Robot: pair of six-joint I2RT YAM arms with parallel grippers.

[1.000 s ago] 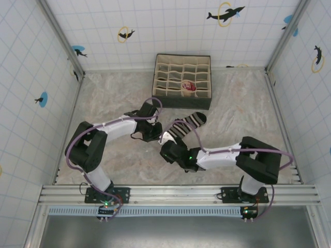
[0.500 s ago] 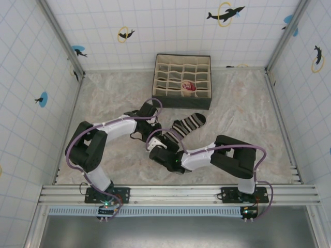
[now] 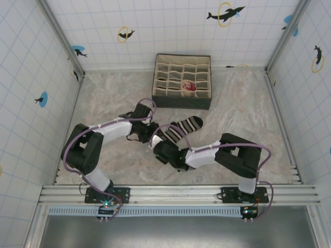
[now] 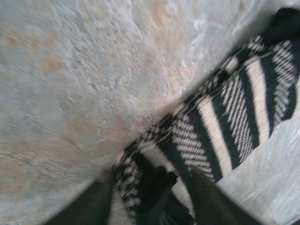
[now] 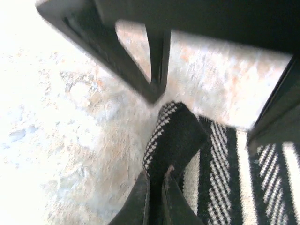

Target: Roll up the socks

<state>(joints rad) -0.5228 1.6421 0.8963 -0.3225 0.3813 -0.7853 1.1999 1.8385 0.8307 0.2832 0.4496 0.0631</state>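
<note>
Right claw (image 5: 157, 180) was clenched on the cuff of one black-white-grey striped fabric sock (image 3: 182, 129) lying mid-way across the marbled table (image 3: 103, 98). Left claw (image 4: 151, 180) stood released, fingers astride that same end. One tan-and-red balled sock (image 3: 189, 87) sat in a near-row compartment of the single beige gridded fabric box (image 3: 181, 102).

White gridded walls (image 3: 170, 20) with dolphin stickers (image 3: 225, 13) enclose a mottled beige tabletop (image 3: 103, 93) — evenly lit, metal rail (image 3: 176, 194) in front.

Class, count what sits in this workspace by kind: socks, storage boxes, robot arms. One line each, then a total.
Socks: 2, the striped sock and the rolled sock
Organiser box: 1
Robot arms: 2, left arm, right arm
Total: 5
</note>
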